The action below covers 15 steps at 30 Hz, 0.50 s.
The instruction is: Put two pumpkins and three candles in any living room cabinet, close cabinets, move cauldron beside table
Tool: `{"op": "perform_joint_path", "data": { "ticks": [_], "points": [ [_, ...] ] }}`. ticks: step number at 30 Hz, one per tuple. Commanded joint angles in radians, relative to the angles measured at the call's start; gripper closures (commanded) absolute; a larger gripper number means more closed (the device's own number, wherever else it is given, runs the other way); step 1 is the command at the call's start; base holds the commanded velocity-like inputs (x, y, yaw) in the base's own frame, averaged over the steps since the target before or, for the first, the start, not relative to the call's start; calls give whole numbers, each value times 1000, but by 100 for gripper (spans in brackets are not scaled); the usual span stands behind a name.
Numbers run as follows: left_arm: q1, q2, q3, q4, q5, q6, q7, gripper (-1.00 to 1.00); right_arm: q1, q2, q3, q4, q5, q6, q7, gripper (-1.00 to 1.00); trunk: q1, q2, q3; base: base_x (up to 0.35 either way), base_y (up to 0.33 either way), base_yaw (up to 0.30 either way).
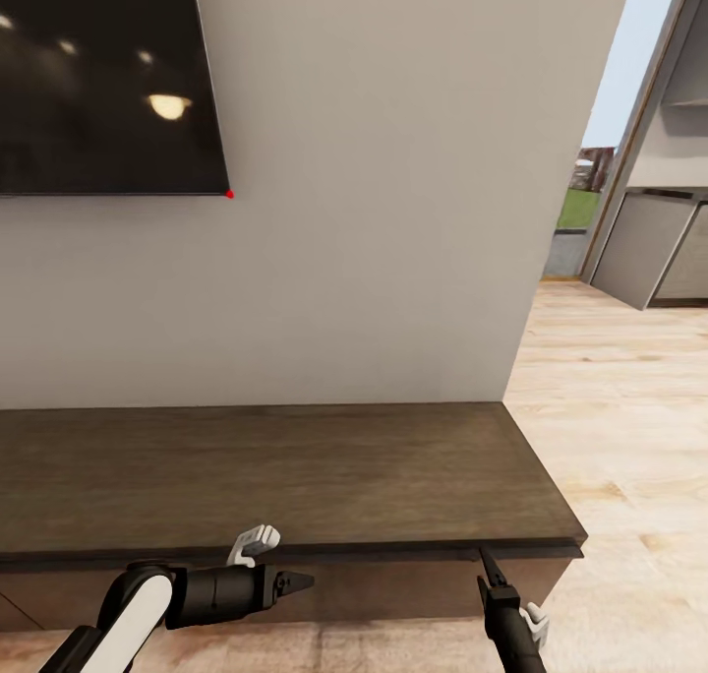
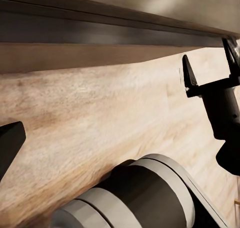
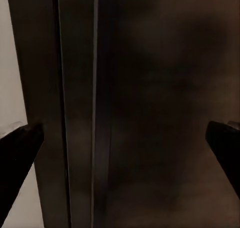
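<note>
The cabinet (image 1: 295, 476) is a long, low dark-brown unit against the wall, and its flat top is bare. My left gripper (image 1: 307, 582) hangs just in front of its front edge, pointing right, open and holding nothing; one finger (image 2: 10, 143) shows in the left wrist view. My right gripper (image 1: 485, 555) points up at the cabinet's front edge near its right end, open and empty. The left wrist view shows this gripper (image 2: 206, 50) with its fingers spread below the cabinet edge (image 2: 100, 23). Dark cabinet wood (image 3: 150, 88) lies close ahead of the right gripper (image 3: 120, 143). Pumpkins, candles, cauldron and table are out of view.
A black TV (image 1: 98, 73) hangs on the pale wall (image 1: 393, 211) above the cabinet. Light wood floor (image 1: 629, 437) runs past the cabinet's right end toward an opening with grey units (image 1: 659, 250). My own grey arm link (image 2: 150, 193) lies low over the floor.
</note>
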Motion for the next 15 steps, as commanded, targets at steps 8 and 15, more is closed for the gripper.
{"op": "perform_joint_path", "data": {
  "ticks": [8,15],
  "points": [
    [-1,1,-2,0,-11,1,-10,-100,-1,1,0,2,-8,5,4,100,0,0,-1,1,0,0],
    [-1,1,-2,0,-11,1,-10,-100,-1,1,1,2,-9,5,3,100,0,0,-1,0,0,0]
  ]
}}
